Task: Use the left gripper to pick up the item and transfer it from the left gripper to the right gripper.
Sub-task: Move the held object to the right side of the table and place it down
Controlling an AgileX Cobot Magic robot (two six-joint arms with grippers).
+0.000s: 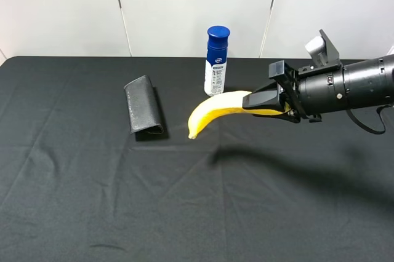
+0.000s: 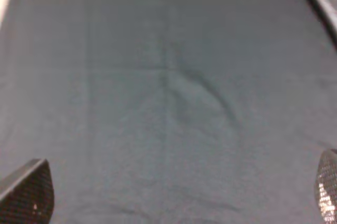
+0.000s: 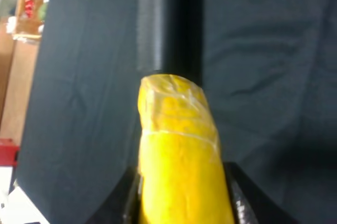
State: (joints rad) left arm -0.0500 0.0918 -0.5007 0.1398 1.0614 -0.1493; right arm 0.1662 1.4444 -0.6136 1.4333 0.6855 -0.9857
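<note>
Yellow banana point(image 1: 212, 113) is pinched at one end by the right gripper point(image 1: 261, 99) and hangs clear above the cloth point(image 1: 92, 182), near the bottle point(image 1: 217, 59). Left gripper point(image 2: 177, 192) has its fingers spread wide with nothing between them, only cloth below. Handover looks done: hold the right pinch firm and level, since the long free end will want to lever down.
</note>
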